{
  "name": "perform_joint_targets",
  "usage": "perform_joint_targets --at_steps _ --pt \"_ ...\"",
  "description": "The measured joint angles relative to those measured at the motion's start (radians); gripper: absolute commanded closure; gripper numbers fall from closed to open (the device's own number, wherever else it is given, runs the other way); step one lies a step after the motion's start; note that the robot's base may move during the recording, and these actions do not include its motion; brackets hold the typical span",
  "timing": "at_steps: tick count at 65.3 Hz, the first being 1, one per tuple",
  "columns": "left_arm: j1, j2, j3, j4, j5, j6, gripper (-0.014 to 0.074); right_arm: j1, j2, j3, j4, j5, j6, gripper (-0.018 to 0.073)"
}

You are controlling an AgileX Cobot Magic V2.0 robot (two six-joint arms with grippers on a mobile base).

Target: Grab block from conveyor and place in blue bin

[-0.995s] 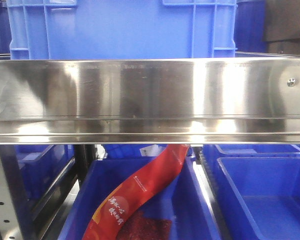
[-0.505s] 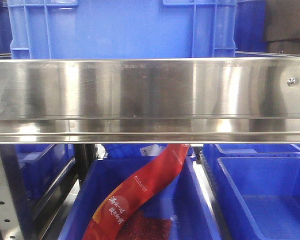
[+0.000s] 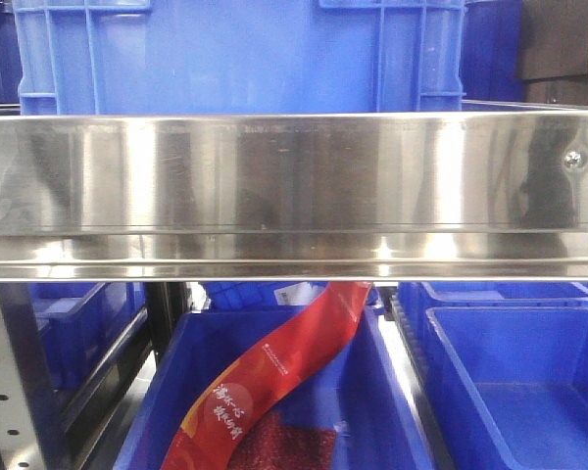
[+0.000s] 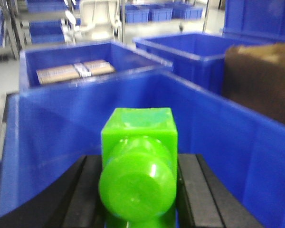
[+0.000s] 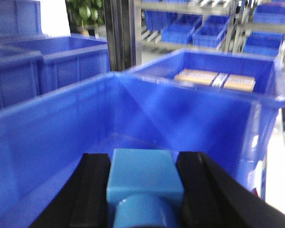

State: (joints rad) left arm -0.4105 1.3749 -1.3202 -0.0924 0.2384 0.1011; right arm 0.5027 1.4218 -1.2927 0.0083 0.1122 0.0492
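In the right wrist view my right gripper (image 5: 143, 161) is shut on the small bright blue block (image 5: 142, 178), its black fingers (image 5: 96, 180) tight on both sides. It hangs inside the open top of a large blue bin (image 5: 52, 128). In the left wrist view my left gripper (image 4: 140, 159) is shut on a bright green block (image 4: 137, 133) with a round knob, also over a large blue bin (image 4: 57, 118). The conveyor is out of view. No gripper shows in the front view.
The front view is filled by a steel shelf rail (image 3: 294, 186), with a blue crate (image 3: 235, 54) above. Below are a bin holding a red packet (image 3: 274, 377) and another blue bin (image 3: 519, 392). Bins with tan packets (image 4: 75, 71) (image 5: 213, 78) stand behind; a brown box (image 4: 261, 80) is at right.
The front view is nearly the same. A dark reflection has appeared on the steel rail at the right, near the screw.
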Motion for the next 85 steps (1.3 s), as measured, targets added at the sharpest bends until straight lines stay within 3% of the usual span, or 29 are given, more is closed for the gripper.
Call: perform_joint_targets --at_steps 8,13,18,22,25,35,38,54,66,85 --pt "-0.002 0.031 0.000 0.000 0.007 0.000 0.0214 0.000 0.055 -0.014 0.000 -0.043 0.000 0.0220" --pt "-0.002 0.032 0.000 -0.002 0.007 0.000 0.0143 0.000 0.069 -0.014 0.000 -0.052 0.000 0.0180" --pt "-0.002 0.032 -0.002 -0.002 0.007 0.000 0.0139 0.000 0.074 -0.014 0.000 -0.054 0.000 0.0192" --pt "-0.002 0.032 -0.004 -0.002 0.004 0.002 0.0165 0.000 0.074 -0.014 0.000 -0.058 0.000 0.0252" --pt "-0.002 0.032 -0.008 -0.002 0.004 0.001 0.0223 0.000 0.074 -0.019 0.000 -0.059 0.000 0.0347" --pt "-0.002 0.006 -0.010 -0.022 0.004 0.001 0.0596 0.000 0.047 -0.023 0.000 -0.066 -0.002 0.0687" --pt "-0.002 -0.009 -0.011 -0.022 0.004 0.001 0.0706 0.000 0.034 -0.023 0.000 -0.067 -0.002 0.0725" --pt "0.023 -0.112 0.003 -0.052 0.011 0.002 0.0707 0.000 -0.090 -0.023 0.006 -0.055 -0.002 0.0720" --pt "0.025 -0.233 0.117 -0.056 -0.009 0.002 0.0707 0.000 -0.188 -0.011 0.006 -0.014 -0.002 0.0720" --pt "0.025 -0.468 0.445 -0.060 -0.044 0.002 0.0707 0.000 -0.406 0.282 0.006 0.009 -0.002 0.0720"
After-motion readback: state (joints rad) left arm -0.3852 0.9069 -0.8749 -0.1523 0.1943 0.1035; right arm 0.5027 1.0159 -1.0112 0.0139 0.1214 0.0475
